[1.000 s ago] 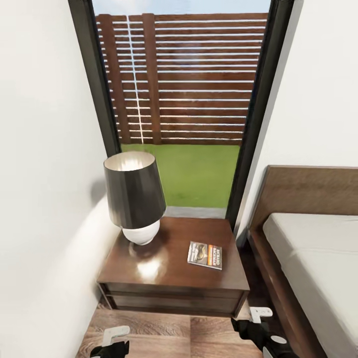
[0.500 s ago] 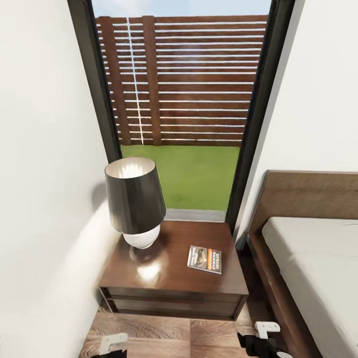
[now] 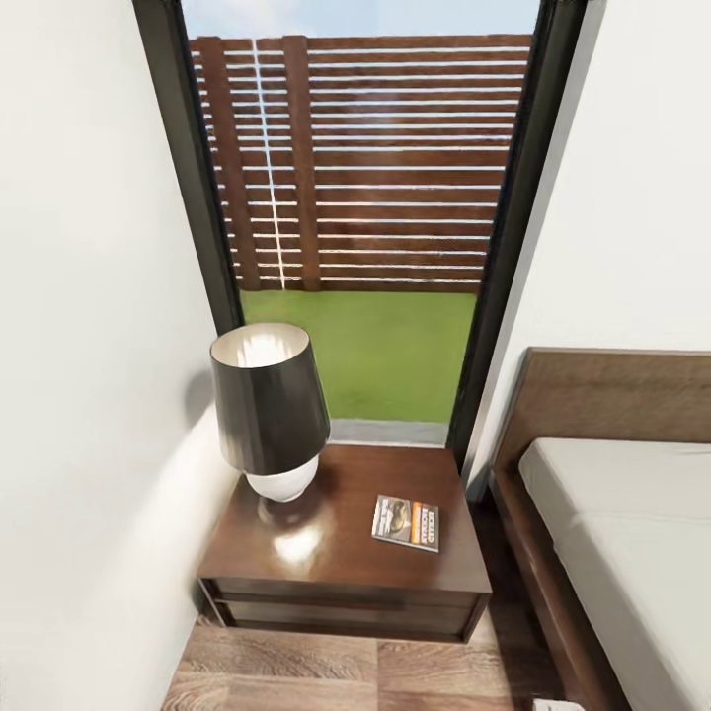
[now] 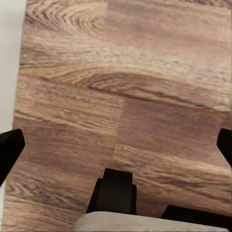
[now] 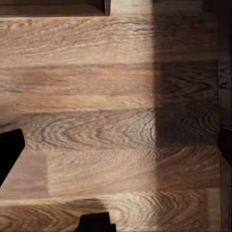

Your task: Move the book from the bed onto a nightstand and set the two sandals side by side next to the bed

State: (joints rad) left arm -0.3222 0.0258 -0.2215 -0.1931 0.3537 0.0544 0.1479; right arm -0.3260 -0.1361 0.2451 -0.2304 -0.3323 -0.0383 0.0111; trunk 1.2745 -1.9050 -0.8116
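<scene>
The book, dark with an orange band, lies flat on the right half of the nightstand, a low dark brown cabinet with a glossy top. The bed with its pale grey mattress and wooden headboard stands just right of the nightstand. In the left wrist view my left gripper hangs open over bare wood floor, its black fingers far apart. In the right wrist view my right gripper is open the same way over the floor, holding nothing. The blue sandals are out of view.
A lamp with a dark shade and white base stands on the nightstand's left half. Behind it a tall black-framed window looks onto grass and a slatted fence. A white wall closes the left side. Wood-plank floor lies before the nightstand.
The whole head picture has shifted: the nightstand and bed look slightly smaller and lower, so the camera has moved a little. Both grippers have slipped out past the head view's bottom edge.
</scene>
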